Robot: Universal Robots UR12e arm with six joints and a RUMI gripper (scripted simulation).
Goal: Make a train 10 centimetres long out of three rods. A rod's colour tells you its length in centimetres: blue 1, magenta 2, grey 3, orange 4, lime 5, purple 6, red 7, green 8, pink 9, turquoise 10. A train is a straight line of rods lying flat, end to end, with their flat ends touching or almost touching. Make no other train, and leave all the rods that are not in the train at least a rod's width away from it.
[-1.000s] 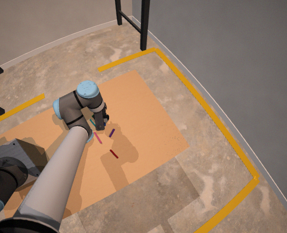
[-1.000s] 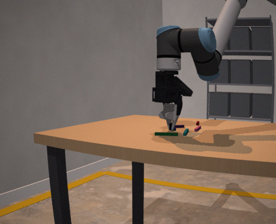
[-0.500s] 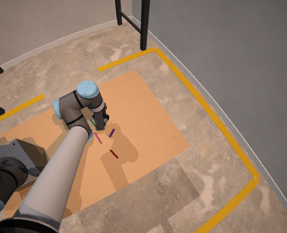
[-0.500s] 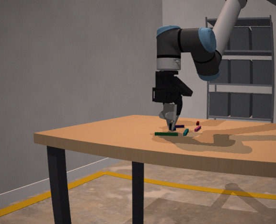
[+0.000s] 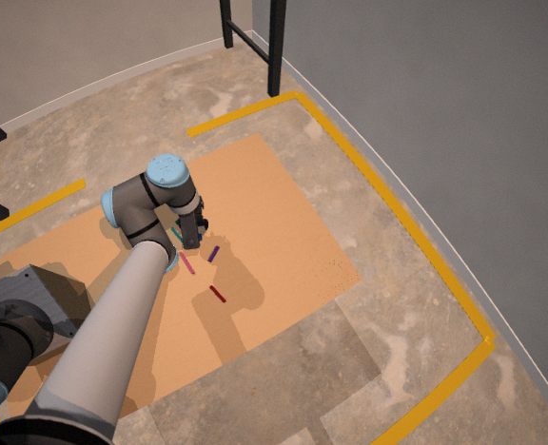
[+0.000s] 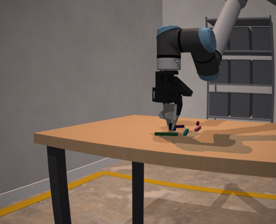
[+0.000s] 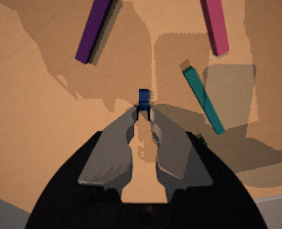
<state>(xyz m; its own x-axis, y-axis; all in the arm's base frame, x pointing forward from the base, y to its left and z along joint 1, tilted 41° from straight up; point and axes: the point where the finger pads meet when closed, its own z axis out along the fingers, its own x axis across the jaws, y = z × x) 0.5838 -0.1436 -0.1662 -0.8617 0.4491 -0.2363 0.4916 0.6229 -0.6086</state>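
Down low over the counter [image 6: 89, 138], the gripper [image 7: 144, 111] is clamped on the small blue rod [image 7: 144, 98], just above or at the surface beside the green rod [image 6: 166, 133]. No train visible yet: the purple rod [image 7: 93, 30], pink rod [image 7: 214, 25], turquoise rod [image 7: 204, 100] and red rod [image 5: 217, 293] lie scattered, none end to end. Judging by lengths, nearly everything remains, and which three will join I cannot tell.

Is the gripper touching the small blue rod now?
Touching. The wrist view shows the blue rod pinched between the tips of the gripper.
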